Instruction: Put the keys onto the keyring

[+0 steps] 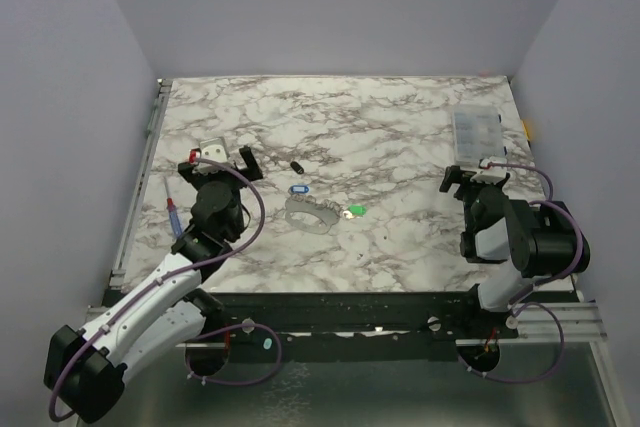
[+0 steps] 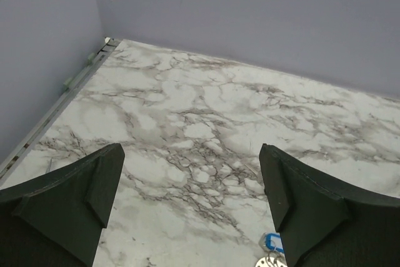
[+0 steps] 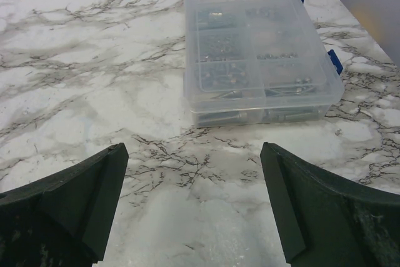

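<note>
the left jaws are standing spread as wide as they go and gripping nothing; between their dark, matte, wedge-shaped fingers (image 2: pixel 81 192) mostly bare worktop (image 2: pixel 200 110) is showing. they are hanging just left of the task's things, probably because that arm is best placed to reach them. the right jaws are gaping equally wide and are also empty, pointing at a clear plastic compartment box (image 3: pixel 259 48) with blue clasps, its cells holding small metal hardware too fine to identify. that box is sitting by the far right edge, well apart from the work.

the keys are lying flat near the middle of the worktop, loose and not yet threaded. the blue key (image 1: pixel 298 189) is resting just beyond the keyring (image 1: pixel 310 215), and the green key (image 1: pixel 354 211) is lying just to its right; whether either is touching it i cannot tell. the keyring is reading as a broad, curved grey metal loop, glinting faintly. its flatness is likely making it awkward to pinch.

a small black cylinder (image 1: pixel 296 165) is lying farther back, and a blue-and-red pen-like tool (image 1: pixel 175 215) is resting by the left edge. the worktop is looking smooth, hard and marble-veined.
</note>
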{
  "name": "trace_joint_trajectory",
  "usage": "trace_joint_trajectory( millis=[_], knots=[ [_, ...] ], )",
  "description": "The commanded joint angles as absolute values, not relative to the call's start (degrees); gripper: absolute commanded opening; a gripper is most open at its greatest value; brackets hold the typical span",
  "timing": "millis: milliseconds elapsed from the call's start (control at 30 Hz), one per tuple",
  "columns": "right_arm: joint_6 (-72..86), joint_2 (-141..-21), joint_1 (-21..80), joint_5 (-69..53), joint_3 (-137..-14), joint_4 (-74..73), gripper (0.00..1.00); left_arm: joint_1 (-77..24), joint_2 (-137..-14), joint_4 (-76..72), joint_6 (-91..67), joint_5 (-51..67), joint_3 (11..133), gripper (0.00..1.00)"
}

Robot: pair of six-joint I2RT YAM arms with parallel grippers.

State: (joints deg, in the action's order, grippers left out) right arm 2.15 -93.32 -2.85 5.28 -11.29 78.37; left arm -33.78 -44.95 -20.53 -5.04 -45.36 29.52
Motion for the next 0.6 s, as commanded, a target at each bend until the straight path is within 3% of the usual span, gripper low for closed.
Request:
trace_joint_trajectory(
  millis=[0,133,367,500,567],
  knots=[
    [2.68,-93.55,-3.23,6.46,-12.09,79.87,1.0,-33.93,-46.34,-14.71,-1.39,-39.94,32.2,0.99],
    [3.75,-93.49,-3.48,7.53,-13.39,77.28,1.0,-33.92,-46.23,-11.52,2.01,-29.76,32.25,0.99],
    [1.75,-90.53,-3.89,4.49,-13.32,75.37,1.0,-33.93,-46.66,-9.99,0.57,-26.28,33.13,0.99],
    [10.24,-80.68,-3.52,4.99,-33.42,32.84,1.0,-33.95,-47.06,-9.71,0.39,-26.63,33.31,0.99],
    [16.66,-80.11,-3.48,3.29,-42.3,19.65,1.0,-33.93,-46.96,-9.68,0.57,-27.21,33.32,0.99]
  ],
)
